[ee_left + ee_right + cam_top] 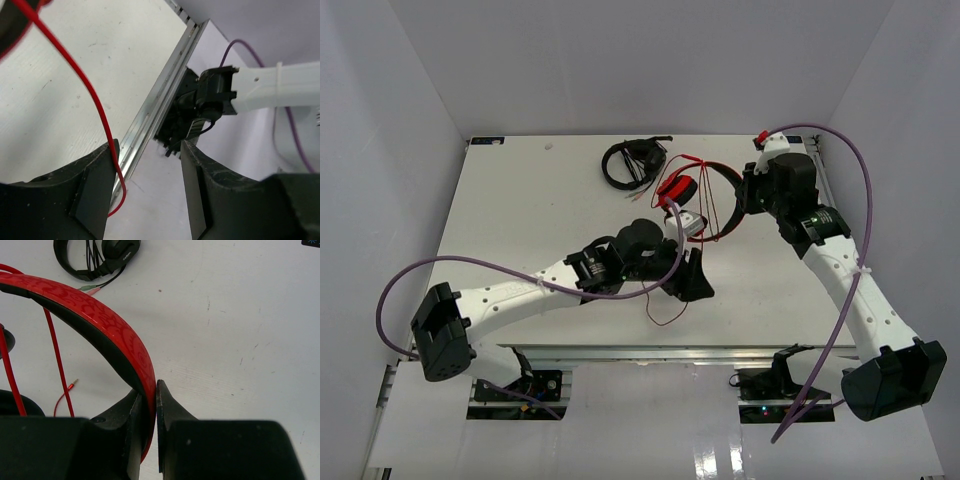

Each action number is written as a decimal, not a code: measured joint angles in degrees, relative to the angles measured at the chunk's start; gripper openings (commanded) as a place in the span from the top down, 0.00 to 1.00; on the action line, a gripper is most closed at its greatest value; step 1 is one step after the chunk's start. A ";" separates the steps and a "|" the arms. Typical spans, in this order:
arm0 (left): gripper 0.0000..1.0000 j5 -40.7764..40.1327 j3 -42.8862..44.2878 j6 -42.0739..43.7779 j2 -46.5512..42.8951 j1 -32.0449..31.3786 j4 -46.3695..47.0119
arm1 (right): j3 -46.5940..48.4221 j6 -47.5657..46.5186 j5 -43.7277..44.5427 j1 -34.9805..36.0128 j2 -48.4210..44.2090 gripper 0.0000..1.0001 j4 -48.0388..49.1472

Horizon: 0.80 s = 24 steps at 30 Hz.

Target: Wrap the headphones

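The red headphones (705, 195) hang from my right gripper over the table's back middle, the band arching right. My right gripper (745, 195) is shut on the red headband (100, 315), which is pinched between the fingers at my right gripper (150, 405). The thin red cable (665, 300) hangs in a loop toward the table's front edge. My left gripper (692, 272) is open; in the left wrist view the red cable (85, 85) runs down against the left finger (95, 190), with nothing held at my left gripper (150, 185). The cable's plug (74, 384) lies on the table.
All-black headphones (632, 162) with a dark cable lie at the back, left of the red ones, and show in the right wrist view (95, 260). The table's metal front rail (160, 100) and the right arm's base (205, 105) are below my left gripper.
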 measured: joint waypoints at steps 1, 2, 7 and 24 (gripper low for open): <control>0.37 -1.27 -2.21 1.19 -1.01 -0.87 1.73 | 0.40 0.34 -0.54 -0.28 0.01 0.92 -0.42; 0.37 -2.37 -4.21 2.32 -1.86 -1.68 3.36 | 0.80 0.64 -1.02 -0.57 0.01 0.92 -0.80; 0.36 -6.07 -12.19 6.91 -3.30 -3.81 11.49 | 2.76 2.38 -3.63 -1.64 0.01 0.92 -1.90; 0.30 -13.41 -34.72 21.11 -3.05 -4.01 40.64 | 6.07 5.77 -10.57 -3.93 0.23 0.92 -4.99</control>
